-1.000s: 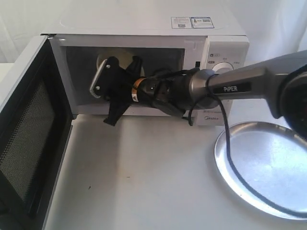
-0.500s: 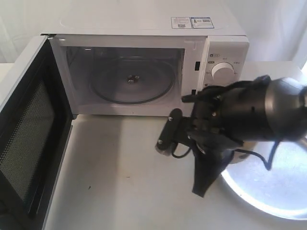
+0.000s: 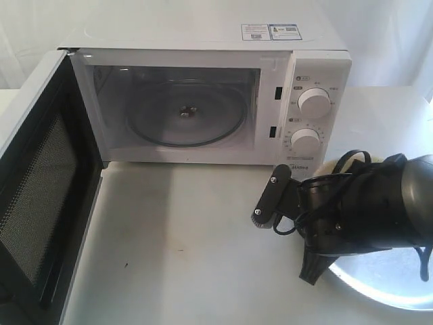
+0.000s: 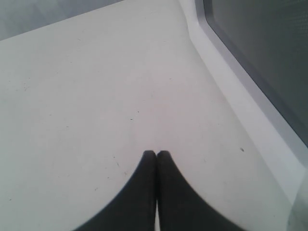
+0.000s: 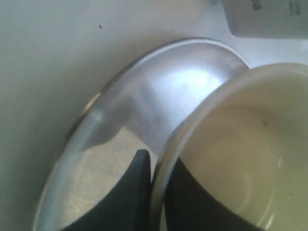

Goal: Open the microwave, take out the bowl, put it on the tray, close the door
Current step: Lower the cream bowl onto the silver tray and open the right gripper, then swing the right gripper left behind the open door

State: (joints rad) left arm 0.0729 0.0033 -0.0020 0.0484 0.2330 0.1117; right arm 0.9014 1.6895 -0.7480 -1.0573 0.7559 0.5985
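The white microwave [image 3: 203, 40] stands at the back with its door [image 3: 40, 189] swung wide open to the left. Its cavity holds only the clear glass turntable [image 3: 186, 114]. My right gripper [image 5: 156, 161] is shut on the rim of the cream-beige bowl [image 5: 240, 144], one finger inside and one outside, and holds it over the silver tray [image 5: 144, 96]. In the exterior view the right arm [image 3: 358, 217] hides the bowl above the tray [image 3: 379, 288]. My left gripper [image 4: 156, 154] is shut and empty, high over the table beside the door's window [image 4: 269, 57].
Two round knobs [image 3: 314, 101] sit on the microwave's right panel. The open door juts toward the front left of the white table [image 3: 189, 244]. A black cable [image 3: 352, 159] loops off the right arm near the microwave's lower right corner [image 5: 269, 19].
My right arm has pulled out of the microwave cavity with the bowl and swung right and down over the tray. The door and the left gripper have not moved.
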